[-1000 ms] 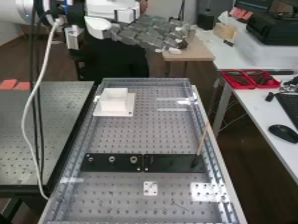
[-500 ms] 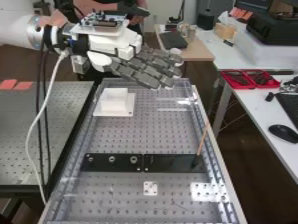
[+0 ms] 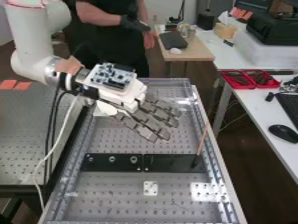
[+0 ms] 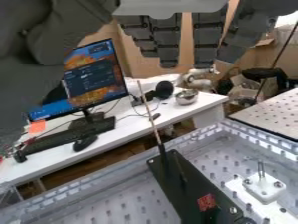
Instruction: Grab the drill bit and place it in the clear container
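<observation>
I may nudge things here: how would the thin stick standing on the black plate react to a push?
The stick is straight, so probably fairly stiff. Being slender, it might snap under force. Tall above its narrow dark base, it would likely tip unless fixed to the black plate.

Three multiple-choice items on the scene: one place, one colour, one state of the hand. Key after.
1. In the high view, where does the thin stick stand?
A) Left black plate
B) Right black plate
C) Computer mouse

2. What colour are the bins on the side table?
A) Blue
B) Yellow
C) Red

3. How is the hand?
A) Fingers extended, holding nothing
B) Clenched in a fist
C) Curled round the stick

Key:
1: B, its foot meets that plate near the outer end.
2: C, both bins have red walls.
3: A, the fingers reach out straight above the bench, apart from the stick.
</observation>
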Tool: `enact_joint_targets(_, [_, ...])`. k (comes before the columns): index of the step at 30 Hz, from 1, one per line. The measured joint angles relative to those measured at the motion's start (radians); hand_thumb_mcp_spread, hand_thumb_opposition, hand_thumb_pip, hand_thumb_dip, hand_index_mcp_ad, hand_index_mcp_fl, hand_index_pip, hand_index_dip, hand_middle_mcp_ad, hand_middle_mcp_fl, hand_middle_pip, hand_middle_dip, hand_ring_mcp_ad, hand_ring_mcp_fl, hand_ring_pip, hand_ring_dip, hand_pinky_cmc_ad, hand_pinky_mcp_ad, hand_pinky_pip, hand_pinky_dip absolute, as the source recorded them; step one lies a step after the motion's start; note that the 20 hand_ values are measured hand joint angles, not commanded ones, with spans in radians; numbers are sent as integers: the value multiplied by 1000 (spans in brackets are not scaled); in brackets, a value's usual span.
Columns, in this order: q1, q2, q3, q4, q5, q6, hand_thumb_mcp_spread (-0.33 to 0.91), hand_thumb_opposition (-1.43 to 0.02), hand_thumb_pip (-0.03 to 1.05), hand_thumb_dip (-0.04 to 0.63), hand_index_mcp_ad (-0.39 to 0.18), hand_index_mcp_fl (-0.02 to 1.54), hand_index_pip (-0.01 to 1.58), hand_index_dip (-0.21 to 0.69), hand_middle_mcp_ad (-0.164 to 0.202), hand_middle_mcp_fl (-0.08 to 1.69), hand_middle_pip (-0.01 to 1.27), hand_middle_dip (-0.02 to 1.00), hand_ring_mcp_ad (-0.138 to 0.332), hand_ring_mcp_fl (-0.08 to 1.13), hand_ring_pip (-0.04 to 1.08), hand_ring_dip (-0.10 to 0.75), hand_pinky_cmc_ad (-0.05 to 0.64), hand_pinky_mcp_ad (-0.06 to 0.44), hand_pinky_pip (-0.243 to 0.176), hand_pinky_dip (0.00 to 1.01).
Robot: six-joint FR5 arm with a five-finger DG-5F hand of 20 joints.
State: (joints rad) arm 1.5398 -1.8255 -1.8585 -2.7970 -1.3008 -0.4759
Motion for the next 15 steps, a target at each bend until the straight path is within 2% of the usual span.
enact_joint_targets(3, [-6,-26,-4,25,16,15,230,-686,248,10,134,0,82,152,154,33,166,65,243,84,106,-14,302,185,-133,213])
enact_joint_targets(6, [-12,-54,-2,36,29,27,243,-689,283,14,110,24,84,185,152,19,166,80,246,77,108,-14,304,188,-133,243])
enact_joint_targets(11, [-22,-101,10,51,46,33,281,-689,325,17,72,23,101,185,155,21,168,77,248,28,112,-7,311,185,-133,276])
enact_joint_targets(15, [-32,-130,17,77,56,35,309,-703,421,59,40,73,99,185,155,16,169,96,246,16,106,-9,312,185,-133,290])
